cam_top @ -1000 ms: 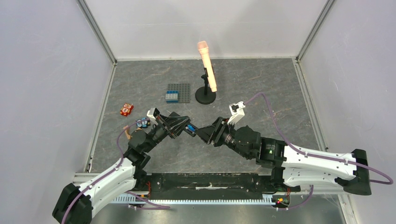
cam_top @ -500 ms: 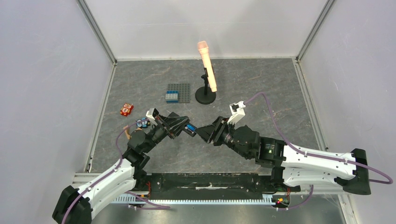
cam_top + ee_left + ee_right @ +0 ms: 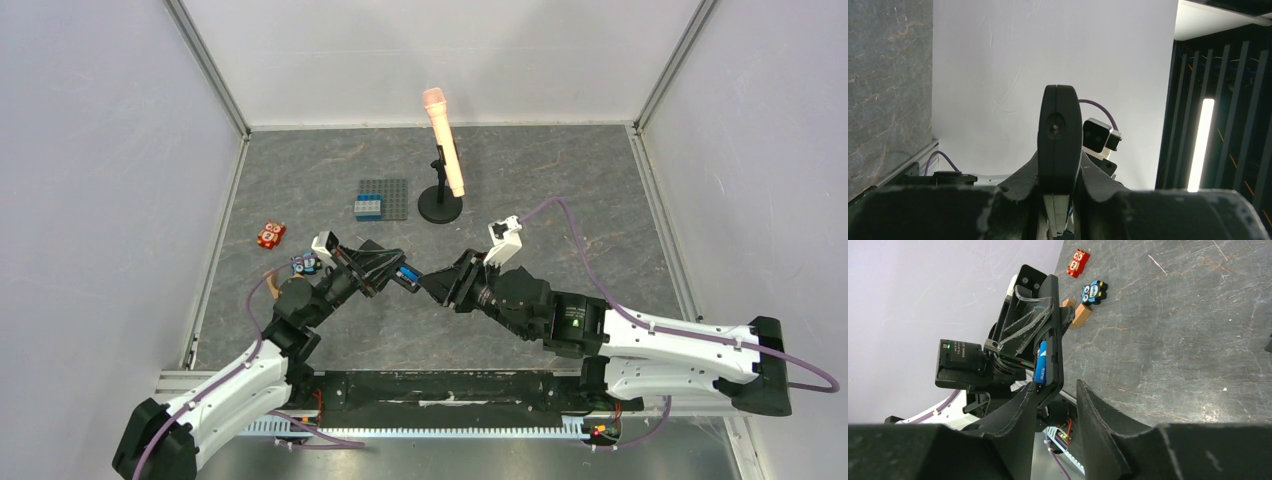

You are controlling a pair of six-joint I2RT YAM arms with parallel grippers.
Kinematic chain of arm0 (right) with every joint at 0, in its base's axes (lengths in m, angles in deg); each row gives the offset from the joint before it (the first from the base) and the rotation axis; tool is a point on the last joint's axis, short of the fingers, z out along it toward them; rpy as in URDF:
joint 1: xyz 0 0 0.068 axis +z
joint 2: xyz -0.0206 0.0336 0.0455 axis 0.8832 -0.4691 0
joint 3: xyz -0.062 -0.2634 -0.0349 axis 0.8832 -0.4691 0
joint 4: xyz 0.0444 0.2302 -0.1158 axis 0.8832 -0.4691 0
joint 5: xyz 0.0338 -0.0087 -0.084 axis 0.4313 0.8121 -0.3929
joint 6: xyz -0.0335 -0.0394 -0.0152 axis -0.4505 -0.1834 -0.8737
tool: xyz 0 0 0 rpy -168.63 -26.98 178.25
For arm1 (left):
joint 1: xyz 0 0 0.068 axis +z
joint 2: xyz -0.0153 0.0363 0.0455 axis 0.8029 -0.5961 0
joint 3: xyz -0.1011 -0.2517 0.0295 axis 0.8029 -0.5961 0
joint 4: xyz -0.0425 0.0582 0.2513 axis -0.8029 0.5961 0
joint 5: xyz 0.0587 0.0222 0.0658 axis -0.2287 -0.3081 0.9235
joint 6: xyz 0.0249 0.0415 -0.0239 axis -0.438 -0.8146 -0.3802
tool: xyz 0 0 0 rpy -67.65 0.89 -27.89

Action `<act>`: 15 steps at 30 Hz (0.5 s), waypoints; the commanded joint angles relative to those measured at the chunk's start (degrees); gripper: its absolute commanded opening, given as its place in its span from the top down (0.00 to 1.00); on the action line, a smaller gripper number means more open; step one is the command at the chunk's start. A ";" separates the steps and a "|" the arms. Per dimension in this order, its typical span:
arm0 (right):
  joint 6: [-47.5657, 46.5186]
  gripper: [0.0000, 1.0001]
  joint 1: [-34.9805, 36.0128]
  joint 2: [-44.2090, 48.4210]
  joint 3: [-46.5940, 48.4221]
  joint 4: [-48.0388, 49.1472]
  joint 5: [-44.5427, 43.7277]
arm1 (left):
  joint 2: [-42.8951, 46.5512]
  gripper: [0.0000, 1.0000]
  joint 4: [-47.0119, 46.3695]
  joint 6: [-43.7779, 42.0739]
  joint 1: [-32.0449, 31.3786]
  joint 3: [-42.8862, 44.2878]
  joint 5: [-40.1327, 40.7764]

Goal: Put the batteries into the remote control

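Left gripper (image 3: 392, 270) clamped on the remote control (image 3: 1055, 335), held off the table mid-scene, arm reaching in from near left. Blue battery (image 3: 1041, 362) sits in its open bay. Right gripper (image 3: 1057, 386) faces it from the right, jaws apart, tips at the remote's end.

The remote control (image 3: 1054, 305) I hold is of matt black plastic, the battery (image 3: 1041, 369) in it has a glossy blue wrap, and the table (image 3: 1173, 340) is matt grey, veined like stone, a little scratched.
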 commanded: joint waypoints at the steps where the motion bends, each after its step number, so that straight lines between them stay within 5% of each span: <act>1: 1.72 0.66 -0.43 -1.67 2.10 -5.02 -3.14 | 0.26 0.98 -5.38 -3.96 -0.59 4.45 -5.30; 15: 5.03 0.77 -1.62 -3.58 4.24 -10.66 -3.07 | -3.52 0.98 -5.88 -11.28 -0.54 10.52 -13.68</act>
